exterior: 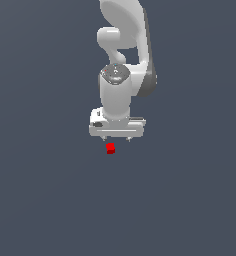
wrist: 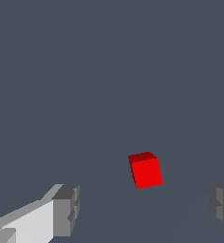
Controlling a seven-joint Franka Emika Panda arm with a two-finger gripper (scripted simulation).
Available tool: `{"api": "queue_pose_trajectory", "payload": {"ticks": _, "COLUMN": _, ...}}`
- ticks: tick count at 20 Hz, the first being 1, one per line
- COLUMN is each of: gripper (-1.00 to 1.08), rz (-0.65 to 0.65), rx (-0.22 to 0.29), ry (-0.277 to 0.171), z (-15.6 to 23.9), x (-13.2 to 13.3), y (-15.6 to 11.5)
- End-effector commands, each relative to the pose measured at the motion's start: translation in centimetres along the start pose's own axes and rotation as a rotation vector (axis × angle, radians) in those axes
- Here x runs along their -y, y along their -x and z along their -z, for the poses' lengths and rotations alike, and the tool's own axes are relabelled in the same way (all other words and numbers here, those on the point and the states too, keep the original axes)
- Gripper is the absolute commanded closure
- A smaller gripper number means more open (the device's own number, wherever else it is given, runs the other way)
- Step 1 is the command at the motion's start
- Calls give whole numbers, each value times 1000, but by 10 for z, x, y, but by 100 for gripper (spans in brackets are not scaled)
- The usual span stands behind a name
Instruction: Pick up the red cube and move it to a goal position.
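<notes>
The red cube [exterior: 110, 148] is a small bright red block on the dark grey surface, just below the white gripper [exterior: 116, 138] in the exterior view. In the wrist view the red cube [wrist: 144, 170] lies ahead of the gripper [wrist: 144, 209], between the lines of the two grey fingertips [wrist: 66, 210] and apart from both. The jaws stand wide open with nothing between them. The gripper points down over the cube.
The white arm [exterior: 122, 45] reaches down from the top of the exterior view. The dark grey surface [exterior: 40, 190] is all that shows around the cube.
</notes>
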State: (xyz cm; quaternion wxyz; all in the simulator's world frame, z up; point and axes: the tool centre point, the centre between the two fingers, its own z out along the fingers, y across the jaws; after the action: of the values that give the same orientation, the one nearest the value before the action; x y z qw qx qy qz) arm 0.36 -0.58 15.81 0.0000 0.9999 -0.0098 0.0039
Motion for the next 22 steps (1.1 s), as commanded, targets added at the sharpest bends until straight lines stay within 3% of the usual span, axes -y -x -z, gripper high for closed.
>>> {"api": "queue_pose_trajectory", "payload": {"ticks": 1, "gripper": -92, "rz": 0, "rx": 0, "ry": 0, "z": 0, "x": 0, "y": 0}}
{"api": "queue_pose_trajectory", "payload": {"ticks": 10, "gripper": -92, "rz": 33, "rx": 1, "ry": 0, "z": -23, "x": -5, "y": 7}}
{"api": "queue_pose_trajectory", "payload": {"ticks": 22, "gripper": -92, "rz": 158, "rx": 6, "ry": -2, "z": -110, "x": -26, "y": 29}}
